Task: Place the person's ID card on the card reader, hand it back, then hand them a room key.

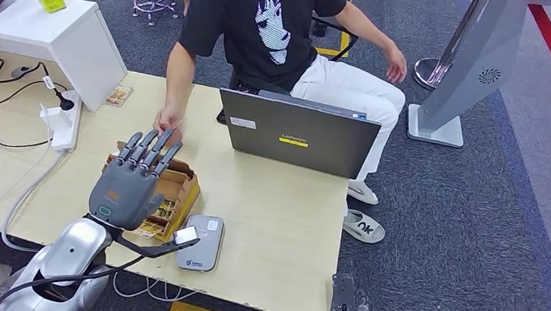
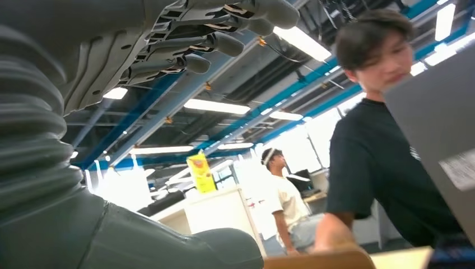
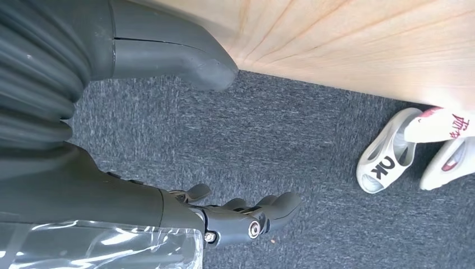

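Note:
My left hand hovers over the brown cardboard box of small cards, its back facing up. Its fingers stretch toward the person and hold nothing. The person in a black shirt sits across the table, one hand resting on the tabletop just beyond my fingertips; I cannot tell whether it holds a card. The grey card reader lies on the table right of the box. My right hand hangs beside the table above the carpet, fingers loosely curved and empty.
A grey laptop stands open at the table's far right, its back toward me. A white cabinet and white power strip with cables occupy the left. A small card lies by the cabinet. White slippers sit on the carpet.

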{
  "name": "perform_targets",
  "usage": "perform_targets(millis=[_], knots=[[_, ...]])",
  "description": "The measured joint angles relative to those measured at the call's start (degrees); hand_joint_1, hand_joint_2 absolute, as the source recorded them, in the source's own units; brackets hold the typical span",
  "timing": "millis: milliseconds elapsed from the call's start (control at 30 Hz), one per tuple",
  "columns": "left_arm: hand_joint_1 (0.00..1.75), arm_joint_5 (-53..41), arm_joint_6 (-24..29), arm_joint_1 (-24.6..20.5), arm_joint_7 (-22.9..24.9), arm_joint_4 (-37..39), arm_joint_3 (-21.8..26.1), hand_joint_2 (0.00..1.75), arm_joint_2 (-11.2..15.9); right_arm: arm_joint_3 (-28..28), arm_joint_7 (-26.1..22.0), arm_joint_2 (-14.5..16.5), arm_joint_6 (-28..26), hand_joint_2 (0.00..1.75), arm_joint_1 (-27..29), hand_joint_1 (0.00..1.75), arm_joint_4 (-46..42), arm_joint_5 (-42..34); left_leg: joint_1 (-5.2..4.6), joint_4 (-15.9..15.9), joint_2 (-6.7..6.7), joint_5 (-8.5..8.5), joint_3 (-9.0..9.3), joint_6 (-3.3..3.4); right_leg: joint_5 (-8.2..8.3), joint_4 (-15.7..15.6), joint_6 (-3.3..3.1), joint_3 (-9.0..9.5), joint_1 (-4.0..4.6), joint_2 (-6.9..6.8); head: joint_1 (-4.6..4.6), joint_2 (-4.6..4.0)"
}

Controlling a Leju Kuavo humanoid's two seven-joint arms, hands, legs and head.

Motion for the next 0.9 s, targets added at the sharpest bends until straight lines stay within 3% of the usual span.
perform_targets(millis=[267,900], knots=[[0.00,0.0,0.3,1.5,-0.8,1.6,-3.0,1.75,-0.1,-0.8,-0.4,0.0,0.0,1.75,0.2,0.00,0.0,0.1,0.00,0.0,-0.01,0.00,-0.03,0.00,0.00,0.0,0.00,-0.01,0.00,-0.01,0.00,0.00],[0.00,0.0,0.7,5.2,-1.3,2.8,-3.2,1.75,0.3,-2.3,-0.9,0.1,0.0,1.75,0.4,0.00,0.0,1.2,0.00,0.0,-0.02,0.00,-0.04,0.00,0.00,0.0,0.00,-0.01,0.00,-0.02,0.00,0.00]])
